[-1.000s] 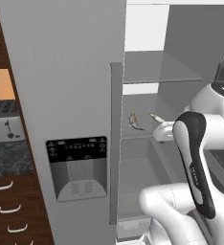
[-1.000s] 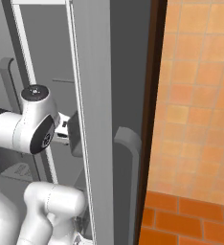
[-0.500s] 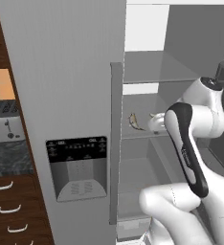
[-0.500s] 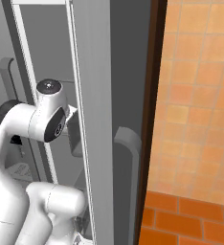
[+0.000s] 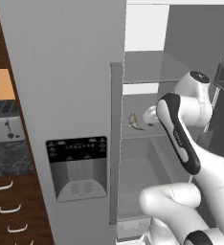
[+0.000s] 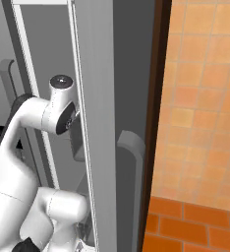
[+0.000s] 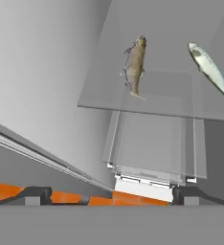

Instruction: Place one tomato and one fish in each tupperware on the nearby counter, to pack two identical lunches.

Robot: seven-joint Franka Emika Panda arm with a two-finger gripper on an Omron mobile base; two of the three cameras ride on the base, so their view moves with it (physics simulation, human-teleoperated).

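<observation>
Hand view looks down on a glass fridge shelf (image 7: pixel 152 91) with two fish lying on it: a brownish-grey fish (image 7: pixel 135 64) toward the middle and a silvery, pale-bellied fish (image 7: pixel 209 69) further right, well apart from each other and both slender with pointed ends. The gripper's (image 7: pixel 109 196) two dark finger tips (image 7: pixel 35 195) stand far apart at the bottom of that view, with nothing between them.

Left base view takes in the open fridge from outside, and there a single small fish (image 5: pixel 135 122) shows on the middle shelf (image 5: pixel 138 131), with the white arm (image 5: pixel 181 139) bending in front of the compartment and its wrist close beside that fish. The grey fridge door (image 5: pixel 71 95) with its dark dispenser panel (image 5: pixel 78 167) fills the middle, and at the left edge sit a steel toaster (image 5: pixel 4 127), a strip of black marbled counter (image 5: pixel 8 160) and brown drawers (image 5: pixel 8 206) with curved silver handles.

Right base view shows the arm's elbow (image 6: pixel 58 106) behind the door edge, a grey handle (image 6: pixel 134 162), and an orange tiled wall (image 6: pixel 200 108).
</observation>
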